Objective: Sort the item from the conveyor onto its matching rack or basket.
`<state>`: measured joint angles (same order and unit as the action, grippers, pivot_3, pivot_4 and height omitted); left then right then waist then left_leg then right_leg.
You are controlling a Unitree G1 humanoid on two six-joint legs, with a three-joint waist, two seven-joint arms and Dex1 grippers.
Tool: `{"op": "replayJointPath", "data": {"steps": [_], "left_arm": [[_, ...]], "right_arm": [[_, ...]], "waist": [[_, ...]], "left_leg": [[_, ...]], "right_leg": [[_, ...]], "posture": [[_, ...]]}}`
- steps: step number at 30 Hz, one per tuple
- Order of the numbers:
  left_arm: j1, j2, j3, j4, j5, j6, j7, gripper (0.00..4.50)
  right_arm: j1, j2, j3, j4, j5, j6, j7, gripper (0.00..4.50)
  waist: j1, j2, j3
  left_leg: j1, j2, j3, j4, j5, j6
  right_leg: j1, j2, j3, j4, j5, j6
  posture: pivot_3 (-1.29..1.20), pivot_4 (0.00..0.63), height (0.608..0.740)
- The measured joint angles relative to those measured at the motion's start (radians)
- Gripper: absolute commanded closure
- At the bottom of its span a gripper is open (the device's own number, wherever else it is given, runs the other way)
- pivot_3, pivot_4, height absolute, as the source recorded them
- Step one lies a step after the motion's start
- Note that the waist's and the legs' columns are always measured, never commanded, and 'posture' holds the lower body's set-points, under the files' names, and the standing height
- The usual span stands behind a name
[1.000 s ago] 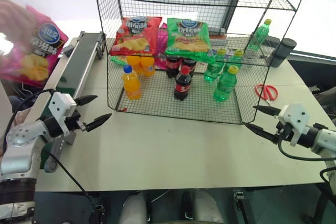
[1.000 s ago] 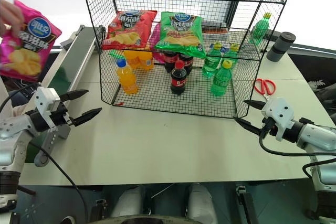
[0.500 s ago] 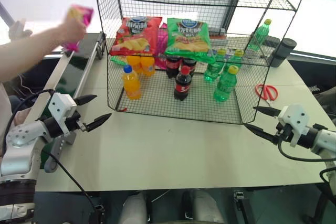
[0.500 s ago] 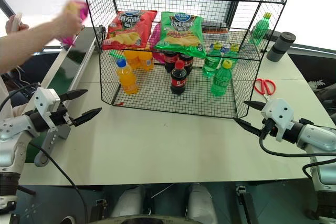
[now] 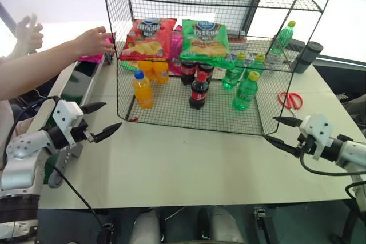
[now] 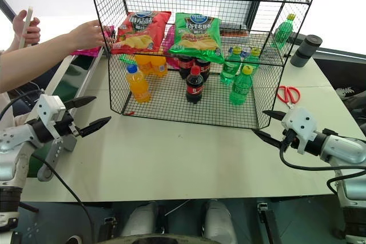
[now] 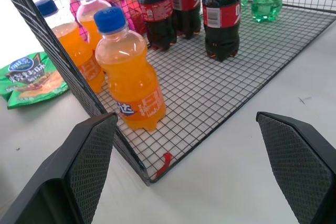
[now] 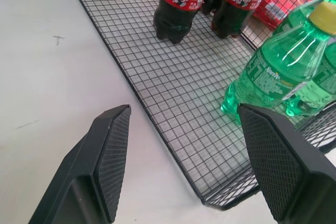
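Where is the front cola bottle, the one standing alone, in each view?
Left eye: front cola bottle, centre of the rack floor.
Right eye: same place.
Left wrist: cola nearest the gripper.
Right wrist: nearest cola.
Landmark: green soda bottles beside it.

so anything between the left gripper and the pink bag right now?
Yes. A person's hand covers the pink bag at the conveyor's far end, and their forearm crosses above the belt. The left gripper, open, is nearer along the belt, beside it.
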<state>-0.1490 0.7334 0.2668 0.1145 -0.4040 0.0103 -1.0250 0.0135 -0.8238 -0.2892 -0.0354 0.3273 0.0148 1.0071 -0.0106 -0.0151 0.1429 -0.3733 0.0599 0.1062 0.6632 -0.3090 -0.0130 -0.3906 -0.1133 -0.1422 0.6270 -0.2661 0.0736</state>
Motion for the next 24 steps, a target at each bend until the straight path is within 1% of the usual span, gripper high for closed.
{"op": "replayJointPath", "data": {"steps": [6,11,16,19,23,24], "left_arm": [[0.028,-0.011,0.000,-0.010,0.000,0.000,0.005,0.00],[0.027,-0.011,0.000,-0.011,0.000,-0.001,0.005,0.00],[0.043,0.006,0.001,-0.011,0.011,-0.036,0.003,0.00],[0.096,0.038,0.027,-0.011,0.053,-0.108,0.010,0.00],[0.154,0.076,0.118,0.014,0.128,-0.248,0.072,0.00],[0.176,0.092,0.149,0.030,0.162,-0.306,0.098,0.00]], "right_arm": [[-0.008,0.000,0.001,-0.006,0.001,0.017,-0.002,1.15],[-0.005,0.011,0.001,-0.053,0.011,0.039,-0.012,1.15],[-0.010,0.044,0.002,-0.145,0.091,0.130,-0.029,1.15],[-0.028,0.089,0.026,-0.225,0.156,0.213,-0.066,1.15],[-0.047,0.133,0.098,-0.282,0.206,0.284,-0.077,1.15],[-0.067,0.149,0.123,-0.285,0.217,0.303,-0.079,1.15]], "waist": [[0.000,0.000,0.000],[0.001,0.000,0.000],[-0.003,0.000,0.000],[-0.005,0.000,0.000],[-0.001,0.000,0.000],[-0.001,0.000,0.000]], "left_leg": [[0.000,0.000,0.000,0.000,0.000,0.000],[0.000,0.000,0.000,0.000,0.000,0.000],[0.000,0.001,0.000,0.000,0.000,0.000],[0.000,0.002,0.001,0.000,0.000,0.000],[-0.001,0.002,0.001,0.000,0.000,0.000],[-0.001,0.002,0.001,0.000,0.000,0.000]], "right_leg": [[0.000,0.000,0.000,0.000,0.000,0.000],[0.000,0.000,0.000,0.000,0.000,0.000],[-0.001,0.001,0.000,0.000,0.000,0.000],[-0.002,0.001,0.000,0.000,0.000,-0.001],[-0.002,0.000,0.000,0.000,0.000,-0.001],[-0.002,-0.001,0.000,0.000,0.000,-0.001]], "posture": [[0.00,0.150,0.738],[0.00,0.150,0.738],[0.00,0.150,0.738],[0.00,0.150,0.738],[0.00,0.150,0.738],[0.00,0.150,0.738]]}}
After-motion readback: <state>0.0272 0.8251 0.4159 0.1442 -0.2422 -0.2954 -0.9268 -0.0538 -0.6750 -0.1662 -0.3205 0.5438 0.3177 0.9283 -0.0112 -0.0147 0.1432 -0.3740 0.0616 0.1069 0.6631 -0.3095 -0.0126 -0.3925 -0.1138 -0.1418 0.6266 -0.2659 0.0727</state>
